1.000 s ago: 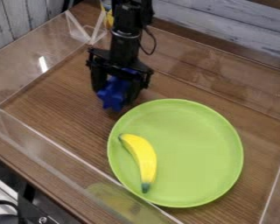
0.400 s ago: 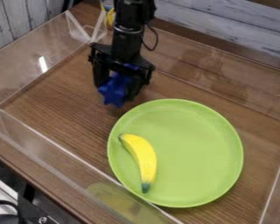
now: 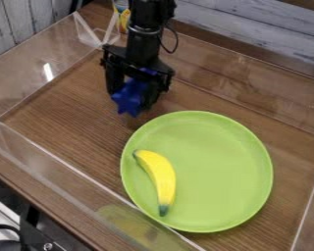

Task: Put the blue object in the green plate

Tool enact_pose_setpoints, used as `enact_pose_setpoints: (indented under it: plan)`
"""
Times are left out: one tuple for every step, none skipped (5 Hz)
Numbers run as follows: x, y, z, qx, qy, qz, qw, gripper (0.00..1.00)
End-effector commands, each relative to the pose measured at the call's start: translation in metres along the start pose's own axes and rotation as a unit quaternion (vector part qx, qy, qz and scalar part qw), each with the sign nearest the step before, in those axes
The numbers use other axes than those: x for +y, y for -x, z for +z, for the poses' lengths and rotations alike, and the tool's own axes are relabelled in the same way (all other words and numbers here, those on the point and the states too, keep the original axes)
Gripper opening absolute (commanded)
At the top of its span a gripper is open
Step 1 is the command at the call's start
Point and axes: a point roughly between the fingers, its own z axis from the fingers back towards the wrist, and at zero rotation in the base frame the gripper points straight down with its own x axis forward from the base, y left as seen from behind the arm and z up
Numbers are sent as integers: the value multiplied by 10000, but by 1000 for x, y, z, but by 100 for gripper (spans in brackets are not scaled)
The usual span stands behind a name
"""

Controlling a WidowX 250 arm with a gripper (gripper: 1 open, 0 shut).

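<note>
In the upper left of the frame, the black gripper (image 3: 133,86) clamps the blue object (image 3: 129,97) just beside the green plate (image 3: 219,167) (a banana (image 3: 156,177) lies inside).

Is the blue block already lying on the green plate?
No, the blue block is between the tool's fingers, beside the green plate, which holds only a banana.

Dark wood-grain table (image 3: 68,147) with a slight sheen, clear glossy plastic walls (image 3: 28,54) around it, smooth matt lime-green plate (image 3: 219,172), smooth yellow banana (image 3: 156,179), deep-blue plastic block (image 3: 129,96), matt black gripper (image 3: 133,88)
</note>
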Motion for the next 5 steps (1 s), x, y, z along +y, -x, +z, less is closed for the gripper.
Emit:
enact_pose_setpoints:
  plan:
    - [0, -8, 23, -417, -24, -36, 9991, 0]
    - [0, -9, 22, -437, -22, -68, 9990, 0]
    - [0, -11, 22, -456, -22, -99, 9989, 0]
    - [0, -14, 21, -474, -18, -122, 9988, 0]
    - [0, -16, 20, -493, -10, -142, 9987, 0]
